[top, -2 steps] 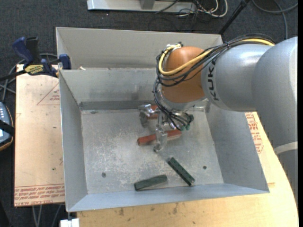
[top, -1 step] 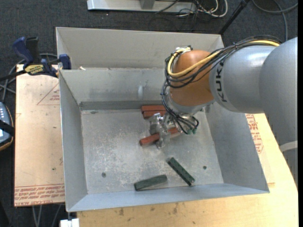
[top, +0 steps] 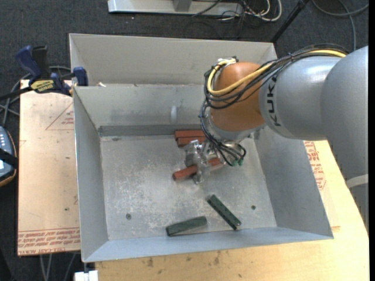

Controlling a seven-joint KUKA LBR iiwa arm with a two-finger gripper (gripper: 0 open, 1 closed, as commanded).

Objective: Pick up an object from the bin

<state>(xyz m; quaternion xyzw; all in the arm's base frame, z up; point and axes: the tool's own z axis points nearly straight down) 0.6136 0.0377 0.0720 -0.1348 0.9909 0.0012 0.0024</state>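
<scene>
Grey metal bin (top: 129, 180), mid-floor: a red-brown block (top: 183, 173) lies beneath the low gripper (top: 199, 167), seemingly set for a pick — whether its fingers are apart or clamped cannot be told — a second block (top: 188, 136) behind by the back wall, a dark-green bar (top: 224, 211) and its twin (top: 186, 226) clear of it near the front.

Red-brown block (top: 186, 136) part-hidden behind orange wrist cover (top: 234, 98), arm (top: 328, 92) cropped right

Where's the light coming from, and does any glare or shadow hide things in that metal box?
Camera view: light seems to fall from above; the bin has a bright back wall with a small glare patch, and the orange cover gleams on top. The arm shades the floor by the gripper and reddish block; the green bar in front throws only a thin shadow.
</scene>
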